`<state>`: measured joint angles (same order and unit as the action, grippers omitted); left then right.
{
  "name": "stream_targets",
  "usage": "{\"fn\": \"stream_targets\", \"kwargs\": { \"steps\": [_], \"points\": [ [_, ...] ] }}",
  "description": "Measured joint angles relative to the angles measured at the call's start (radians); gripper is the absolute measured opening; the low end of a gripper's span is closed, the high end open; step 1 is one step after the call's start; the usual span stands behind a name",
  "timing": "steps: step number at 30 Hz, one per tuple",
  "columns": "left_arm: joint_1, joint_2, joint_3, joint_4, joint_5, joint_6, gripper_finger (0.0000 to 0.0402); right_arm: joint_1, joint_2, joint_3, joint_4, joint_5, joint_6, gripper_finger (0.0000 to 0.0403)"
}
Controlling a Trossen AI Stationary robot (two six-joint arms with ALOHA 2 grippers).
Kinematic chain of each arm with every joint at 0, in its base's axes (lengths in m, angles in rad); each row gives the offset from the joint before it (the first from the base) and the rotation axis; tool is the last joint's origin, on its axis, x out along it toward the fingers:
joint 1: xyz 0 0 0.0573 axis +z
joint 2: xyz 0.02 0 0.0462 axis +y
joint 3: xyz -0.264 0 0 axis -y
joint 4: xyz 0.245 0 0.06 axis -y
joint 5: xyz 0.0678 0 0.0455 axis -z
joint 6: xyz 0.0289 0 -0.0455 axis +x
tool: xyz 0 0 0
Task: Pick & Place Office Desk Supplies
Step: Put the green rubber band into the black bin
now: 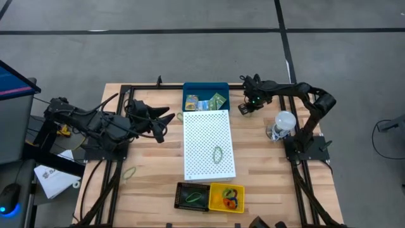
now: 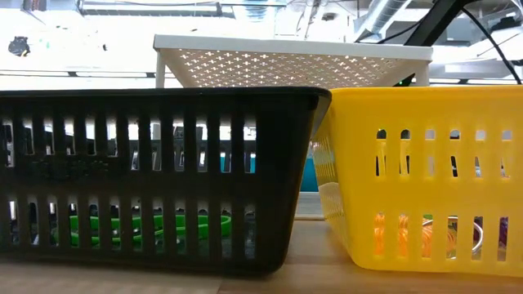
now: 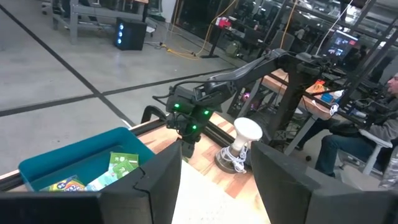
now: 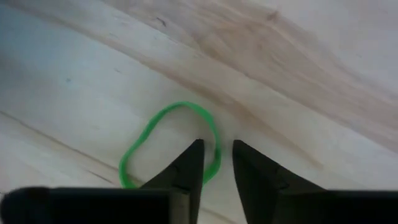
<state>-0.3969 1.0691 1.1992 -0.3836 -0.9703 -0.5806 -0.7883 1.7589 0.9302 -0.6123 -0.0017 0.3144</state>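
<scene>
The right gripper (image 4: 216, 163) is down on the wooden table (image 4: 298, 68), its narrowly parted fingertips straddling a green rubber band (image 4: 144, 138) to pinch it, nothing grasped yet.

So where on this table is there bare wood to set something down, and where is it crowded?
Bare wood lies on the table between the white perforated board and the right arm's base, and at the near left corner past a loose green rubber band. Crowded: the teal bin at the far edge, the black basket and yellow basket near, and around the white bulb.
</scene>
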Motion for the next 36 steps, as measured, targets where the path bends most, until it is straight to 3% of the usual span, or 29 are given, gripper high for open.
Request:
{"fn": "stream_targets", "kwargs": {
  "steps": [6, 15, 26, 33, 36],
  "points": [
    [0.0, 0.0, 0.0, 0.0, 0.0, 0.0, 0.0186, 0.015, 0.003, 0.0, 0.012, -0.019, -0.011, 0.001],
    [0.0, 0.0, 0.0, 0.0, 0.039, 0.004, 0.0186, 0.031, -0.052, -0.009, 0.026, -0.036, -0.022, 0.0001],
    [-0.002, 0.0, 0.0, 0.003, 0.044, 0.11, 0.0186, 0.116, -0.457, -0.005, 0.022, -0.044, 0.164, 0.0],
    [-0.002, 0.0, 0.0, 0.001, 0.044, 0.164, 0.0186, 0.301, -0.709, -0.004, 0.053, -0.018, 0.407, 0.0],
    [-0.002, 0.0, 0.0, -0.002, 0.044, 0.166, 0.0186, 0.428, -0.788, -0.004, 0.084, 0.066, 0.518, 0.0]
  ]
}}
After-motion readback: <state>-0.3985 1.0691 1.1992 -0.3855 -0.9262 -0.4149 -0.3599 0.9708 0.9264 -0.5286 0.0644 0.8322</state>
